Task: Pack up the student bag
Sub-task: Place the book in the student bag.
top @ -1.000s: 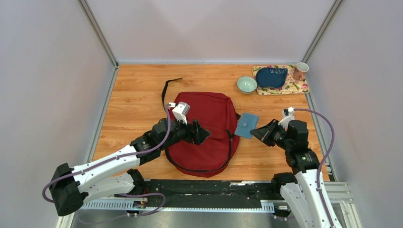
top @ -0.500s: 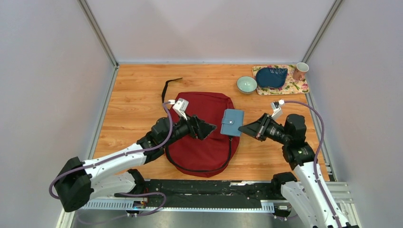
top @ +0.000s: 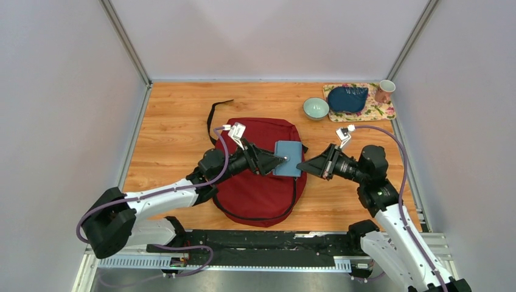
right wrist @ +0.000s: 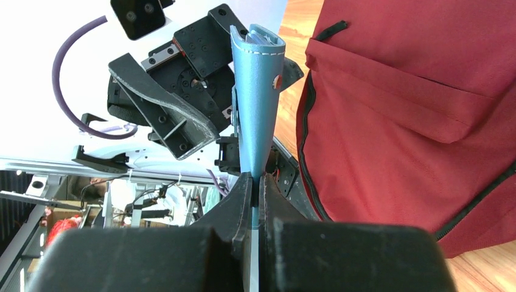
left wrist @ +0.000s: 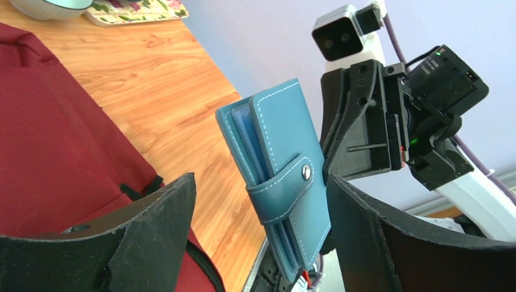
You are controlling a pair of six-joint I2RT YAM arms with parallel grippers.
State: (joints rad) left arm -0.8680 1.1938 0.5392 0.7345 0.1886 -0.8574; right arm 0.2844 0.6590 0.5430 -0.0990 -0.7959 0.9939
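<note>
Right claw (top: 306, 165) hangs just off the right edge of the bag (top: 255, 185), clamped tight on the right edge of the wallet (left wrist: 286, 164) and holding it upright. The bag lies flat mid-tabletop (top: 176, 128), pocket side up. Left claw (top: 278, 160) reaches across the bag, jaws spread wide either side of the wallet and touching neither face.

It looks like a handover. I'd want the left to close flat on both faces, near the snap strap, before the right lets go. A grip near the corner could let it swing. I can't tell whether any bag zipper is open.
</note>
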